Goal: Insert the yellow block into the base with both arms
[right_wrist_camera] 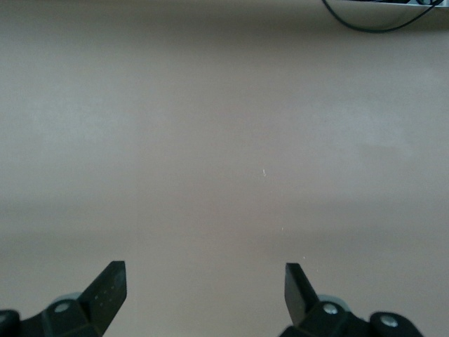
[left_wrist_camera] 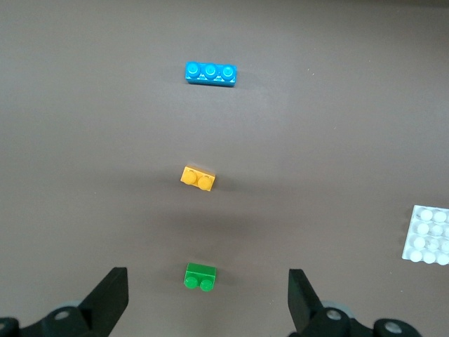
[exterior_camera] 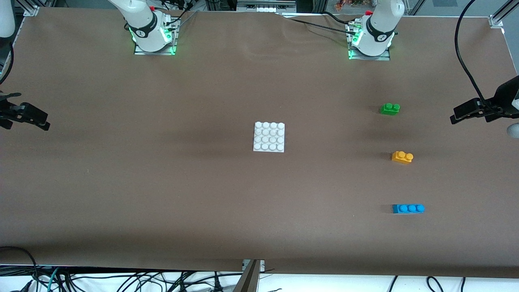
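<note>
Yellow block (exterior_camera: 402,157), studs up, crosswise

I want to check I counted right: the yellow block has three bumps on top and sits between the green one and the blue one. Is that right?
Not quite. The yellow block has two bumps, as the left wrist view shows; the blue brick has three. It does sit between that and the green brick.

The yellow block (exterior_camera: 402,157), green brick (exterior_camera: 390,108), blue brick (exterior_camera: 408,209) and white base (exterior_camera: 269,137) are looking like smooth, slightly glossy plastic; the brown table cover (exterior_camera: 162,182) is appearing matt, faintly wrinkled.
</note>
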Available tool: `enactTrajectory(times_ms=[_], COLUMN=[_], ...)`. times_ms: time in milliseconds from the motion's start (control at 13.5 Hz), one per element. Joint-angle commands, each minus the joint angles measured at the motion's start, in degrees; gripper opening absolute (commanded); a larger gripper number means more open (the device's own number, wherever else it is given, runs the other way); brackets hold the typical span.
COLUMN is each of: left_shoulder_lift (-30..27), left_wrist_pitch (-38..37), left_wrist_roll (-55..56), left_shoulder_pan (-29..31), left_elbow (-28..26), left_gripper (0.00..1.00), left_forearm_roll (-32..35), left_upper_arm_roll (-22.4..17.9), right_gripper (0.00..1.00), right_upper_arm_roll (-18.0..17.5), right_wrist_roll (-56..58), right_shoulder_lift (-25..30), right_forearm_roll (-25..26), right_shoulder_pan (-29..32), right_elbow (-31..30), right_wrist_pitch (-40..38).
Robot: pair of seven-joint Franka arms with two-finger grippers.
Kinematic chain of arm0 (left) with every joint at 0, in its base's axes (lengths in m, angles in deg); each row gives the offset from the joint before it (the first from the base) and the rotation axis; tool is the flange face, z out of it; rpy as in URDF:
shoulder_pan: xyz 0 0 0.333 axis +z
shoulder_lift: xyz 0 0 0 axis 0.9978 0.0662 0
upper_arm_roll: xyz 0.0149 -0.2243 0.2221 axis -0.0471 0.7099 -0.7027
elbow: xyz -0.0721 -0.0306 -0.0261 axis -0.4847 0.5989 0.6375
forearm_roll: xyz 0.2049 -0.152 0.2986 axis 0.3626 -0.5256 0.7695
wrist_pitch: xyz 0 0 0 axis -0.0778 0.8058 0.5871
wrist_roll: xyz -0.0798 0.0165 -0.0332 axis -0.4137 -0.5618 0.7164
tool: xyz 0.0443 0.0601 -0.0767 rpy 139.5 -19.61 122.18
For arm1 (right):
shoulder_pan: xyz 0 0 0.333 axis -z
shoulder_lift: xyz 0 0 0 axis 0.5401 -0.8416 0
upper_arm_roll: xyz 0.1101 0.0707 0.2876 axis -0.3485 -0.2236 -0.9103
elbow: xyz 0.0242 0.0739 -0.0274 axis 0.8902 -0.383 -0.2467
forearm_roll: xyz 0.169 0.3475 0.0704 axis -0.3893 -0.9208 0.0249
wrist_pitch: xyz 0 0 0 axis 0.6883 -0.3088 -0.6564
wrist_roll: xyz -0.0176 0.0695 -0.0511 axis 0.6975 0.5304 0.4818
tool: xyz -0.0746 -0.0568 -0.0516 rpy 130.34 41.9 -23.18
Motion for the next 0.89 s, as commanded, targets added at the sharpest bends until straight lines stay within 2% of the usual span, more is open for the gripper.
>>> enactTrajectory(times_ms=[0, 296, 813], left_shoulder_lift=[-0.05, 1.00, 1.97], left_wrist_pitch=[-0.53, -0.44, -0.62], left_wrist_roll=[-0.35, -0.26, -0.44], left_shoulder_pan=[0.29, 0.29, -0.06], left_elbow=[0.56, 0.47, 0.39], left_gripper=[1.00, 1.00, 1.00], left_forearm_roll=[0.43, 0.61, 2.81], left_upper_arm_roll=[0.16, 0.25, 0.69], right_gripper=[1.00, 1.00, 1.00], right_upper_arm_roll=[-1.55, -1.19, -1.19], right_wrist_roll=[1.31, 1.40, 1.40], right_shoulder_lift=[1.56, 0.07, -0.38], right_forearm_roll=[1.15, 1.15, 0.62], right_shoulder_pan=[1.84, 1.84, 1.84], right_elbow=[-1.39, 1.77, 1.86], right_wrist_pitch=[-0.85, -3.40, -3.05])
